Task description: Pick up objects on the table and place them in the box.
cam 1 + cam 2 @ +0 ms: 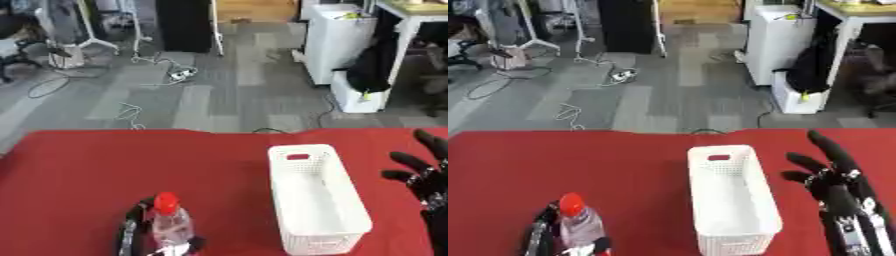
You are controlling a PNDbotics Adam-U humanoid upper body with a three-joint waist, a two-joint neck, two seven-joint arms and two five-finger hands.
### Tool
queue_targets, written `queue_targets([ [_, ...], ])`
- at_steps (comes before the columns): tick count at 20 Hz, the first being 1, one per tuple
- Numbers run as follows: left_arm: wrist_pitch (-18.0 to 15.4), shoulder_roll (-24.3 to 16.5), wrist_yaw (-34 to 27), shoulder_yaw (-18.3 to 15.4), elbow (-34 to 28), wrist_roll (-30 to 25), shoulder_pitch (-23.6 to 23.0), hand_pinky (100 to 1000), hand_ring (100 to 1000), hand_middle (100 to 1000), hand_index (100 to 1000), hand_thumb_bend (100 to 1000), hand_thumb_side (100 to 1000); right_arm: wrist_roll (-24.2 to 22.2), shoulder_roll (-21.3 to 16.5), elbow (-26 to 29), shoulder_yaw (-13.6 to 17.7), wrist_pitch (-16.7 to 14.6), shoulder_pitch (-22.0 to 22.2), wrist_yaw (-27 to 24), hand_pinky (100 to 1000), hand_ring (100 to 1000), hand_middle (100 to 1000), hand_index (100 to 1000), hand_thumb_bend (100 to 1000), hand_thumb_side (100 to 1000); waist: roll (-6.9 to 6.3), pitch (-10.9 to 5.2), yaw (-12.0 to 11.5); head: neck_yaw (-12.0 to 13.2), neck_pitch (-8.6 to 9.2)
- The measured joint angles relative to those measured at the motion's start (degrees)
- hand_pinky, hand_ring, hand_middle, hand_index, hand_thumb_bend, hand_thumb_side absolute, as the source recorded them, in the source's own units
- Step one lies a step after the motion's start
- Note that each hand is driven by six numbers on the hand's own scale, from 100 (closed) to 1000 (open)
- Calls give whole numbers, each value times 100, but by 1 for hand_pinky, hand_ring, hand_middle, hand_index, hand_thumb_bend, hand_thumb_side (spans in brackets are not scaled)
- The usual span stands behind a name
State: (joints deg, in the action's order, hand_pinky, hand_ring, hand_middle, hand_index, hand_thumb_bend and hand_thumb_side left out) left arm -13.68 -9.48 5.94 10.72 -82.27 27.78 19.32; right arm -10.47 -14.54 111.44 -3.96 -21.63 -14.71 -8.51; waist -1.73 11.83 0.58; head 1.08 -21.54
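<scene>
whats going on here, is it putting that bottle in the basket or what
The robot's left hand is curled round a clear bottle with a red cap, holding it upright near the front of the red table. The white basket to its right looks empty. The right hand is open beside the basket, holding nothing.

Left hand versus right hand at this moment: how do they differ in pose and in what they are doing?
The left hand is curled round the clear bottle with the red cap near the lower left; the right hand holds nothing. The left hand's fingers wrap the bottle, while the right hand's fingers are spread, pointing up. The left hand is apart from the white box; the right hand is beside it. Both are black.
</scene>
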Motion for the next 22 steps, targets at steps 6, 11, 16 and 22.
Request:
queue_targets([
  [6,92,2,322,90,68,-483,98,693,1000,780,838,1000,449,-5,2,0,1,4,0,0,762,860,991,983,100,682,-21,8,37,5,0],
  [11,288,50,672,48,89,-337,194,100,492,321,394,970,266,-5,4,0,1,6,0,0,762,860,992,984,100,689,-34,13,62,24,0],
  [16,505,81,993,15,128,550,252,100,259,100,167,938,192,-4,47,0,2,9,0,0,762,860,992,985,100,694,-33,17,89,48,0],
  [22,441,100,1044,19,141,1125,253,100,153,100,103,846,254,7,48,-1,3,19,0,0,762,860,992,987,100,711,-28,34,98,50,0],
])
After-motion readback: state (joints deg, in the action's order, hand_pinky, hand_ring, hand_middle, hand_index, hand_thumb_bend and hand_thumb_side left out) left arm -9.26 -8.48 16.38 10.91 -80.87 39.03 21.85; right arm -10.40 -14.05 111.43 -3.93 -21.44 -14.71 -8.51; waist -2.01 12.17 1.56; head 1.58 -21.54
